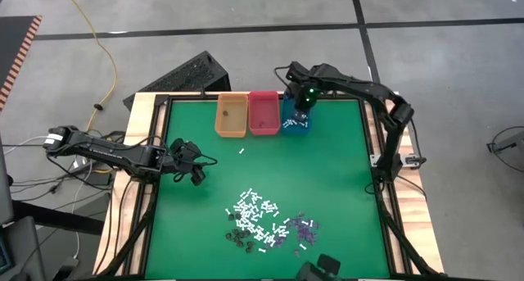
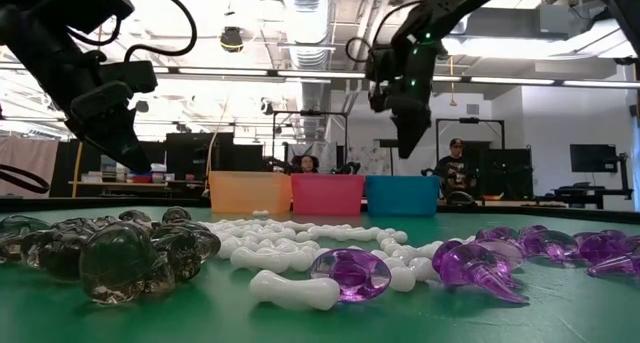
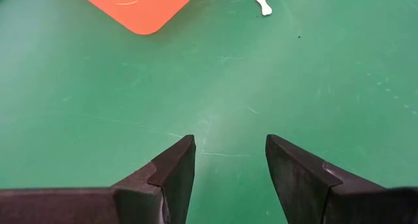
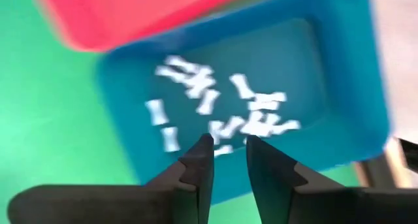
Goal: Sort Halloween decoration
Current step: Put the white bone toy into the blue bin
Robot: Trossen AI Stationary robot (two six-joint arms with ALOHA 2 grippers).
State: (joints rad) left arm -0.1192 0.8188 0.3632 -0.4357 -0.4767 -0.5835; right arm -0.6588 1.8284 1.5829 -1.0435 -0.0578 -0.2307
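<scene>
Orange bin (image 1: 231,115), pink bin (image 1: 264,112), teal bin (image 1: 295,122), seemingly two people (image 2: 456,169) behind

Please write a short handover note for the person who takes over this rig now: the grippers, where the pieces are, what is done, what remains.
Right gripper: above the teal bin, fingers slightly apart, nothing seen between them.
Left gripper: open, empty, over bare green mat on the left side of the table.
Done: a number of white bones lie in the teal bin.
Left: the mixed pile of white, purple and dark pieces near the front edge, plus one stray white bone near the orange bin. Orange bin and pink bin look nearly empty.
</scene>
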